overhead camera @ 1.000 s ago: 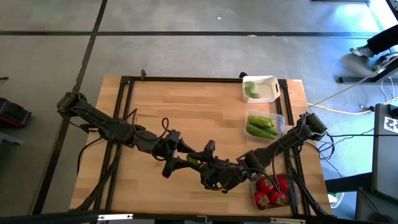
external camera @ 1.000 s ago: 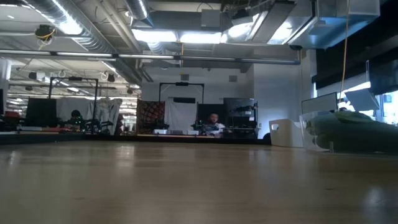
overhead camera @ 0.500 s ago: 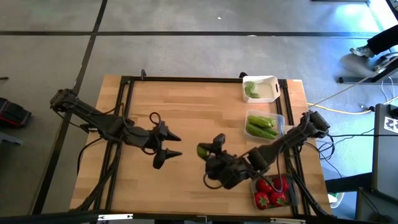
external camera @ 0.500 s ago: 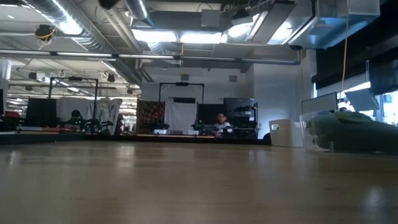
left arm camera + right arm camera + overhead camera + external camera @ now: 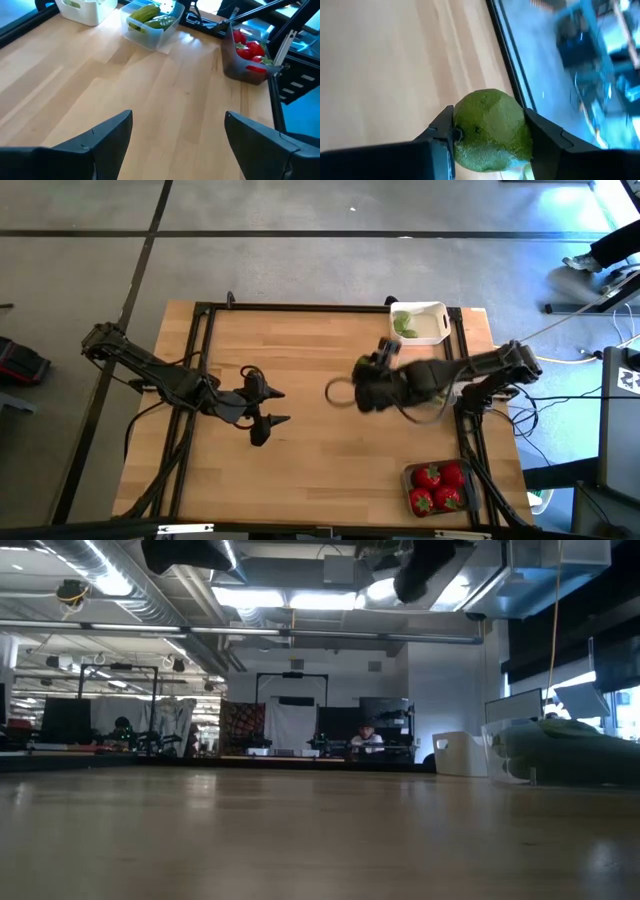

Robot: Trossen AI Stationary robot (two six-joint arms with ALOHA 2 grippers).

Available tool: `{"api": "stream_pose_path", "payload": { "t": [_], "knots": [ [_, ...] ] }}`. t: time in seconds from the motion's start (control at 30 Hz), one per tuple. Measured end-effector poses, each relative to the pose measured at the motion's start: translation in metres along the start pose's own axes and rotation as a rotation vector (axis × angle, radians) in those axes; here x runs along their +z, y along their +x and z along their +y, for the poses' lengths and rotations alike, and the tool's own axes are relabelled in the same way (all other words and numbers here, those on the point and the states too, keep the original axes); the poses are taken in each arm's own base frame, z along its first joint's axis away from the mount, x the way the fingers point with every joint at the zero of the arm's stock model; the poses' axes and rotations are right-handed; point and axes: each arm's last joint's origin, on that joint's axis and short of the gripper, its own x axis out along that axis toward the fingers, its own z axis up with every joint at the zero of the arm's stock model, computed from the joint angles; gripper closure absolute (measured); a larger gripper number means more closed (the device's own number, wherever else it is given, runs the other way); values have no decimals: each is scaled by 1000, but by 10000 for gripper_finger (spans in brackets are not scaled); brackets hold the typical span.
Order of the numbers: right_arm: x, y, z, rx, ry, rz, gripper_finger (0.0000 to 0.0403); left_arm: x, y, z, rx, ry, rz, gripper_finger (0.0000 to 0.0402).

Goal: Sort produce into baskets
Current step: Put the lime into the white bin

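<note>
My right gripper (image 5: 384, 352) is shut on a round green lime (image 5: 490, 131), high over the table just left of the white basket (image 5: 432, 332), which holds green pieces (image 5: 402, 325). In the high view the gripper hides the lime. The clear basket of green pods (image 5: 150, 20) lies mostly under my right arm. The dark basket of red tomatoes (image 5: 437, 488) stands at the near right. My left gripper (image 5: 276, 407) is open and empty over the table's left middle. My right gripper pinches the lime between its two fingers, one finger (image 5: 442, 131) on each opposite side of the lime's round body (image 5: 465, 125). The lime is lifted clear, with the table top far below it.
The three baskets stand in a row along the table's right edge. A black frame rail (image 5: 205, 360) runs along the table's left and far sides. A loop of cable (image 5: 338, 392) hangs off my right arm. Bare wood lies between the arms.
My right gripper has taken the lime from the near middle of the table and carried it toward the far right, close to the white basket. My left gripper has drawn back from that spot toward the table's left.
</note>
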Motion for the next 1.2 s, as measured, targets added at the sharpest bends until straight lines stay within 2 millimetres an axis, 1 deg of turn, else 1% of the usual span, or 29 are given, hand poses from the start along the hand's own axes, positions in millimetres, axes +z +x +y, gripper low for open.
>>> {"api": "stream_pose_path", "payload": {
  "t": [0.23, 0.37, 0.43, 0.6, 0.73, 0.9, 1.07, 1.2],
  "knots": [
    [-12, 28, -53, -50, 87, 201, 255, -2, 2, -2, 1, 17, 9, 90],
    [-23, 47, -84, -100, 129, 330, 255, -2, 2, -2, 0, 6, 8, 90],
    [-27, 59, -99, -120, 178, 369, 255, -2, 2, -2, 0, -15, 8, 90],
    [-49, 87, -127, -165, 264, 488, 255, -2, 2, -2, 1, 1, 9, 90],
    [-71, 112, -143, -163, 345, 581, 255, -2, 2, -2, 1, 17, 10, 90],
    [-104, 142, -163, -196, 464, 683, 255, -2, 2, -2, 1, 32, 9, 90],
    [-133, 163, -172, -191, 590, 743, 255, -2, 3, -2, 8, 35, 9, 90],
    [-152, 178, -173, -173, 660, 754, 255, -3, 5, -2, 24, 51, 6, 90]
  ]
}}
